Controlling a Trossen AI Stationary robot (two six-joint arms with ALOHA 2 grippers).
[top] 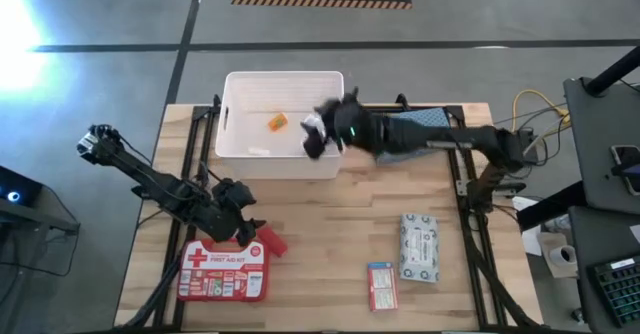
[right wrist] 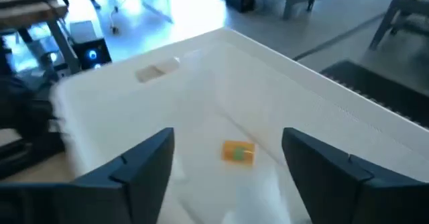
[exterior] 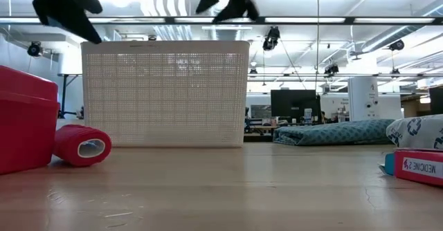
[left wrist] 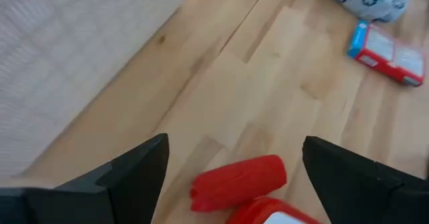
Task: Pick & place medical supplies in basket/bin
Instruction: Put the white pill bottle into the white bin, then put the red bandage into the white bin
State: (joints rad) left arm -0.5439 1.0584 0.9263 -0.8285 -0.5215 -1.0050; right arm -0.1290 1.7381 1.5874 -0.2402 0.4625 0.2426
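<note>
The white bin (top: 283, 86) stands at the table's far side, and a small orange bottle (top: 277, 122) lies on its floor. My right gripper (top: 318, 131) hovers open over the bin's right near corner; in its wrist view the open fingers (right wrist: 228, 143) frame the orange bottle (right wrist: 237, 151) below. My left gripper (top: 238, 207) hangs open above the table, just far of a red roll (top: 271, 242) and the red first-aid case (top: 222, 271). Its wrist view shows the red roll (left wrist: 238, 182) lying on its side below the open gripper (left wrist: 234, 150), with the case's corner (left wrist: 278, 212) beside it.
A grey wipes pack (top: 418, 246) and a small red-white box (top: 380, 285) lie near the table's right near part. A blue-grey pouch (top: 425, 122) sits under my right arm, right of the bin. Bare wood stretches between the bin and the near items.
</note>
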